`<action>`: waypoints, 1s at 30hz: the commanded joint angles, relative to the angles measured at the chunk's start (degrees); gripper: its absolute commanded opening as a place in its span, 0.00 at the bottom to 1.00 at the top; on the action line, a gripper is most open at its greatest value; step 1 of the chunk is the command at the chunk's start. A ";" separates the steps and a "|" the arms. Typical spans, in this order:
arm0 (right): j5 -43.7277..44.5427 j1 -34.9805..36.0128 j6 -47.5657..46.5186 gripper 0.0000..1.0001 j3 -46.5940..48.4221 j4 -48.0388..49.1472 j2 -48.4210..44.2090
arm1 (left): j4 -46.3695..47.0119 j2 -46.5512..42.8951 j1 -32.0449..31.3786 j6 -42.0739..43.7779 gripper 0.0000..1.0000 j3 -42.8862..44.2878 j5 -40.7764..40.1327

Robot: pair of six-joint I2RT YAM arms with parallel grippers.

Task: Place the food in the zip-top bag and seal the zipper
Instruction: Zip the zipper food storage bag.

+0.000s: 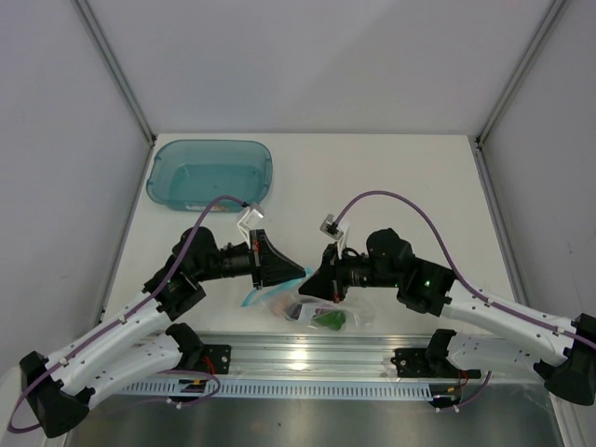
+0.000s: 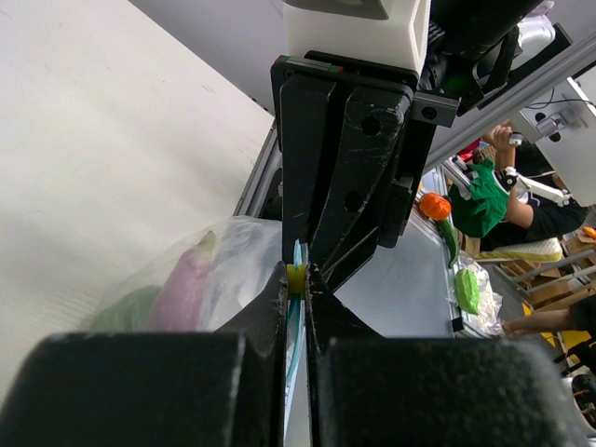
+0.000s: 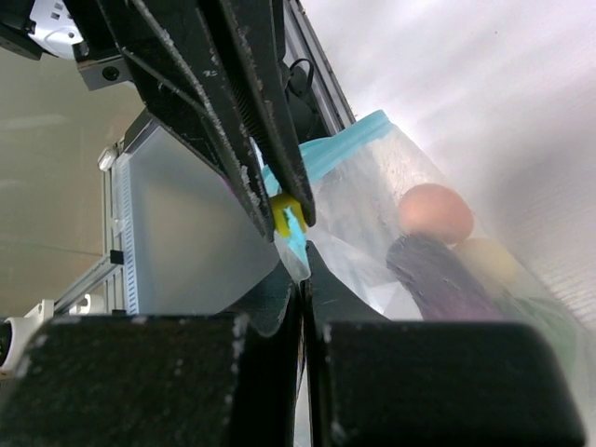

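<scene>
The clear zip-top bag (image 1: 312, 309) lies at the table's near edge with the food inside. In the right wrist view the bag (image 3: 372, 200) holds a pinkish ball (image 3: 435, 212), a purple eggplant (image 3: 445, 279), a cream ball (image 3: 486, 261) and a green lump (image 3: 551, 321). My left gripper (image 1: 300, 273) is shut on the yellow slider (image 2: 296, 277) of the light-blue zipper (image 3: 343, 151). My right gripper (image 1: 306, 287) faces it, tip to tip, shut on the bag's edge (image 3: 300, 263) just beside the slider (image 3: 286, 215). The eggplant (image 2: 184, 284) and green lump (image 2: 126, 307) also show in the left wrist view.
A teal translucent tub (image 1: 210, 172) stands at the back left of the table. A metal rail (image 1: 307, 358) runs along the near edge right below the bag. White walls enclose the table on three sides.
</scene>
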 commanded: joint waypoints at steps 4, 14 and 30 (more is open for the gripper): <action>5.20 0.35 0.31 0.00 1.89 3.82 -0.63 | 1.37 -0.57 0.51 -0.69 0.01 0.36 2.75; -1.24 -2.02 -0.65 0.00 0.04 8.04 -4.25 | 3.30 -2.15 2.79 -2.36 0.00 -1.57 5.74; -12.37 -3.78 -8.83 0.21 7.07 -1.62 0.85 | 5.32 -2.07 4.29 -3.51 0.01 -2.10 9.08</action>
